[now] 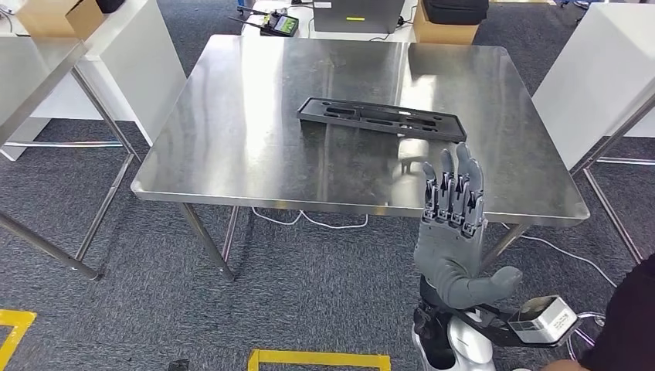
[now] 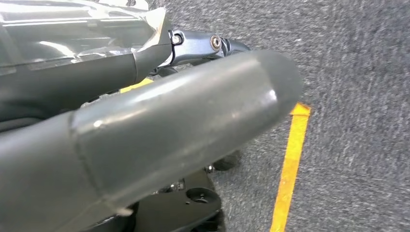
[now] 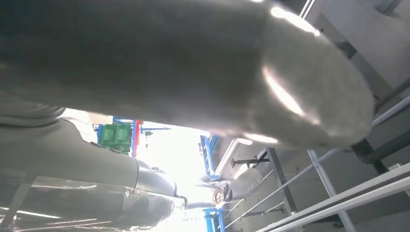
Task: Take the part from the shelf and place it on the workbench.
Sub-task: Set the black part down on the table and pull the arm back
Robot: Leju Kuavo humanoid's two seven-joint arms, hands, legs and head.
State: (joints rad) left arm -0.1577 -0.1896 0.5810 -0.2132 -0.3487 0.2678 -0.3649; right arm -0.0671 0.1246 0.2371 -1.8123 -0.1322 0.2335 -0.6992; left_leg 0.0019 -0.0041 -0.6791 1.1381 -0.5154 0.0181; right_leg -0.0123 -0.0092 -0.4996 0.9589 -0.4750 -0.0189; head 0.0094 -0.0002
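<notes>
A long flat black part (image 1: 382,118) with several cut-outs lies on the steel workbench (image 1: 255,147), just right of its middle and toward the far half. My right hand (image 1: 454,220) is raised in front of the bench's near edge, below the part, fingers straight and apart, thumb out to the side, holding nothing. In the right wrist view the thick grey thumb (image 3: 203,58) fills the top, with nothing gripped. My left hand (image 2: 159,125) hangs over the carpet, and its thumb and fingers hold nothing that I can see.
Another steel table (image 1: 31,73) stands at the left and a white cabinet (image 1: 595,77) at the right. Boxes and a controller (image 1: 279,25) sit beyond the bench. Yellow floor tape (image 1: 317,359) marks the carpet near my feet. A dark sleeve (image 1: 629,325) shows at the lower right.
</notes>
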